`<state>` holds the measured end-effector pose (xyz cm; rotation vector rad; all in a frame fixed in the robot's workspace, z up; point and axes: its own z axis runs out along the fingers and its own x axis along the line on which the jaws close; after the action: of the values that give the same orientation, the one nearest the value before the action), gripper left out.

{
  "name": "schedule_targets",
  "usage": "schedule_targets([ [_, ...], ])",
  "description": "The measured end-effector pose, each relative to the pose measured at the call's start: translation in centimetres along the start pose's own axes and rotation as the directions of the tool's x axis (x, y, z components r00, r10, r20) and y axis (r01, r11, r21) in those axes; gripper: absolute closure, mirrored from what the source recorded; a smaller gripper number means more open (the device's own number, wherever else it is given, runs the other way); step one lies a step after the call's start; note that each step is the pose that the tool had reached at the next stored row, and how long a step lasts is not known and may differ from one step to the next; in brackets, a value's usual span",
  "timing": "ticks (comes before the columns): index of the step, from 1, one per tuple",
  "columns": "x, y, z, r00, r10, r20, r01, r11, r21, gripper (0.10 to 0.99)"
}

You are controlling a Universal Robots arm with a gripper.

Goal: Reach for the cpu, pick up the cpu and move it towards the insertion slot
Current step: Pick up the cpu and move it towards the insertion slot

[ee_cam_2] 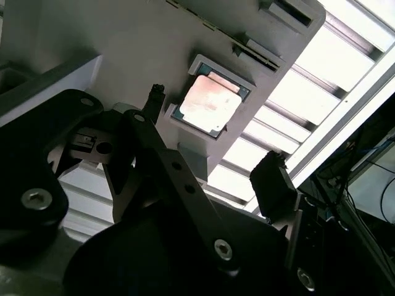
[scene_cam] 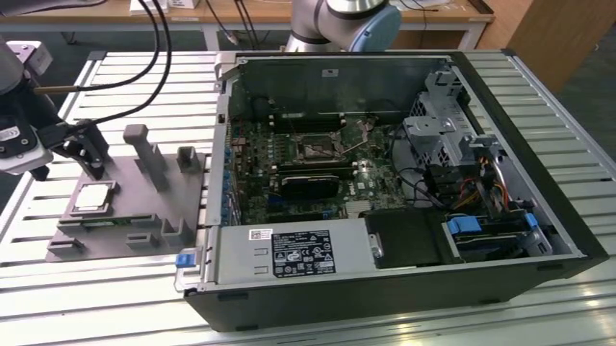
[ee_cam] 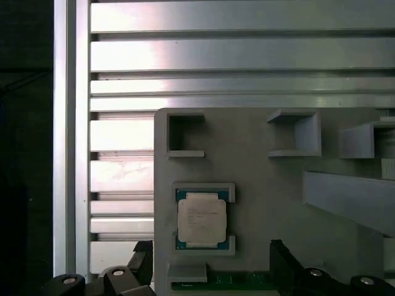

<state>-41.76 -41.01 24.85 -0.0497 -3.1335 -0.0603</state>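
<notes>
Fingers [ee_cam_2: 274, 182] of the gripper [ee_cam_2: 215, 126] stand well apart with nothing held between them; in both wrist views the two dark tips frame open space. In the first wrist view the gripper [ee_cam: 210, 253] hangs above the cpu [ee_cam: 201, 221] without touching it. The cpu lies flat, silvery top up, in a shallow square seat with pale corner lips on the grey fixture [ee_cam: 265, 203]. Just beside that seat, along the fixture's edge, a narrow green circuit strip [ee_cam: 216, 282] sits in a groove. Open-sided grey pockets and upright blocks rise elsewhere on the fixture.

In the exterior view the gripper [scene_cam: 66, 162] is at the exterior view's left, over the fixture [scene_cam: 144, 216], with the cpu [scene_cam: 94, 197] below and close to its tips. Black cables [scene_cam: 154, 65] trail from the wrist. The fixture rests on a slatted metal table [scene_cam: 106, 288].

Beyond the fixture, toward the exterior view's right, an open computer case [scene_cam: 520, 144] lies on its side on the same table, a narrow gap from the fixture's edge. Inside, on the motherboard [scene_cam: 279, 144], the insertion slot [scene_cam: 316, 149] shows as a small metal-framed square with a dark centre, well apart from the cpu. Behind the case stands the arm's grey and blue base [scene_cam: 347, 21].
</notes>
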Motion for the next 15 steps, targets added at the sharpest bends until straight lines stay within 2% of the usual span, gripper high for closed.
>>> schedule_targets([
  [7, 0.16, 0.16, 0.81, 1.0, 0.0, 0.0, 0.0, 1.0, 0.0, 0.251],
  [15, 0.15, 0.12, 2.22, 0.9996, -0.029, -0.0009, 0.029, 0.9996, 0.0, 0.251],
])
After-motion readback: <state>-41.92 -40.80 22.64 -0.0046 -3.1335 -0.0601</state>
